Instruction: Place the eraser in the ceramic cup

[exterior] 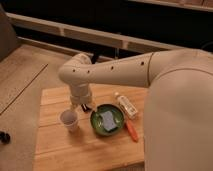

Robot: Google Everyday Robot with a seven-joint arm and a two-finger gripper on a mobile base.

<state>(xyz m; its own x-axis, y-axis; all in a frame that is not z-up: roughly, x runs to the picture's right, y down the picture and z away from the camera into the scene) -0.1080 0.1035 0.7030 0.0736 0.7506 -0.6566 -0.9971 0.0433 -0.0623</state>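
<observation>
— Gripper (84, 106) position?
— Well above wooden table (55, 145), just above and right of ceramic cup (69, 119), left of green bowl (94, 124). Grip state: cannot tell.
— Eraser?
— Dark sliver (89, 107) below gripper tip; identity unclear.

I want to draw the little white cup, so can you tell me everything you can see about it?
The ceramic cup is small, white and handleless, slightly narrower at the bottom, and it looks smooth and glazed. It stands upright with its mouth facing up on the wooden table, to the picture's left of the green bowl and apart from it. Nothing shows inside it. The gripper hangs just above and beside it, not touching it.
</observation>
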